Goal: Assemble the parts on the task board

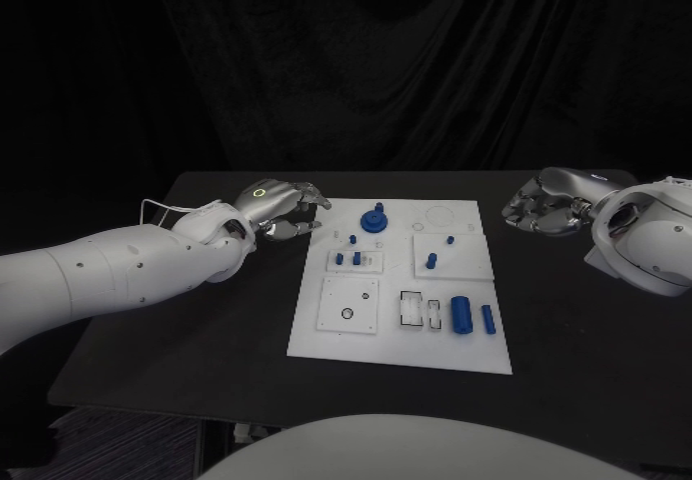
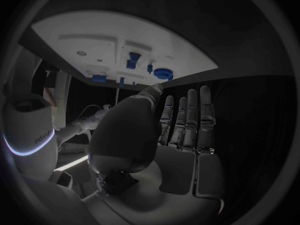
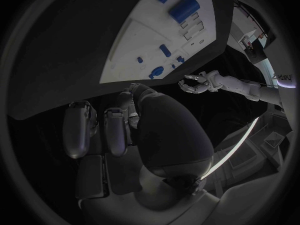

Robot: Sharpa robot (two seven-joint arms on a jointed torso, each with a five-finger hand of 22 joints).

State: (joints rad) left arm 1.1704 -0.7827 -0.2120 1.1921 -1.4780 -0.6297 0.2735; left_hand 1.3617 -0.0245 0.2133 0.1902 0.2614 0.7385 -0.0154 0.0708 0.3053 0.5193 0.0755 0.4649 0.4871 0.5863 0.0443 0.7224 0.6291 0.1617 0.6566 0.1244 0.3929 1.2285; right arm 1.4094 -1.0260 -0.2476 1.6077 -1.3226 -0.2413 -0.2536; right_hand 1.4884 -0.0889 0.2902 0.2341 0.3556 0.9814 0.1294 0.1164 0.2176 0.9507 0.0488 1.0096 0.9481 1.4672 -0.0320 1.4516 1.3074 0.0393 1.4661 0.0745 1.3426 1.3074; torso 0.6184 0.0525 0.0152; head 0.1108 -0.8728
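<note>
Your left hand (image 1: 281, 208) hovers at the upper left of the head view, just off the far-left corner of the task board (image 1: 329, 340). It holds nothing: the left wrist view shows its fingers (image 2: 187, 117) straight and side by side, thumb apart, palm bare. Your right hand (image 1: 545, 210) sits at the upper right, off the board's far-right corner, fingers curled inward with nothing visible in them; the right wrist view shows the same folded fingers (image 3: 115, 130).

Between the two hands lies the white board, running from the frame's middle down toward the lower centre. The round blue knob part (image 1: 375, 220) stands near the board's top edge, closest to your left hand and lying to that hand's right. Small blue pegs (image 1: 346, 257) stand just below it.

The loose pieces are the large blue cylinder (image 1: 462, 314) and the slimmer blue pin (image 1: 489, 319) beside it, at the board's lower right. Both lie with their long axes running up-and-down in the frame, along the board's length. They sit below and left of your right hand, which looks the nearer one for them; approach across their width, not end-on.
</note>
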